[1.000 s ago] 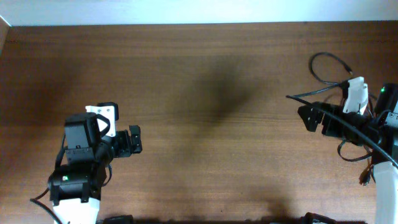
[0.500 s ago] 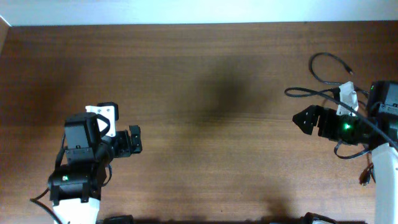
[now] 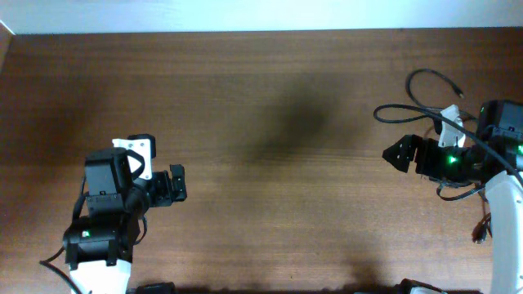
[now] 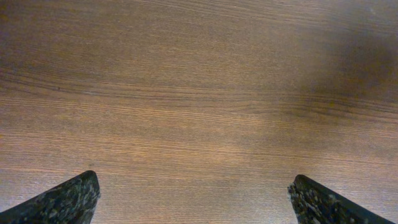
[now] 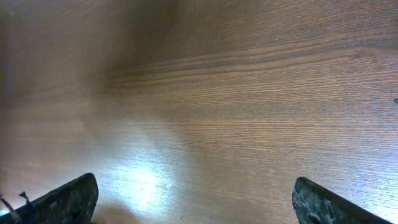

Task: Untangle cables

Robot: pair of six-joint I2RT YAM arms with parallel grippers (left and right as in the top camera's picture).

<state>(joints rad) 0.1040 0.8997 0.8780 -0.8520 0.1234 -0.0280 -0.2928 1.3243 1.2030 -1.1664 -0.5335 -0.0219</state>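
Observation:
Thin black cables (image 3: 418, 80) lie at the table's far right. One forms a loop ending in a small plug (image 3: 459, 92). Another cord (image 3: 391, 109) runs from a bent-back loop toward the right arm and passes by its wrist. My right gripper (image 3: 396, 153) points left just below that cord and is open; in the right wrist view the gripper (image 5: 194, 190) has only bare wood between its fingers. My left gripper (image 3: 177, 184) is at the lower left, far from the cables. It is open over bare wood in the left wrist view (image 4: 193, 186).
The wooden table (image 3: 270, 163) spans the view, with a pale wall edge along the top. A small plug end (image 3: 479, 233) hangs by the right arm's base at the lower right. A few thin wire tips (image 5: 12, 202) show at the lower left of the right wrist view.
The right arm has turned and shifted slightly down and left. The cord's loop beside it has moved up the table. The left arm has not moved.

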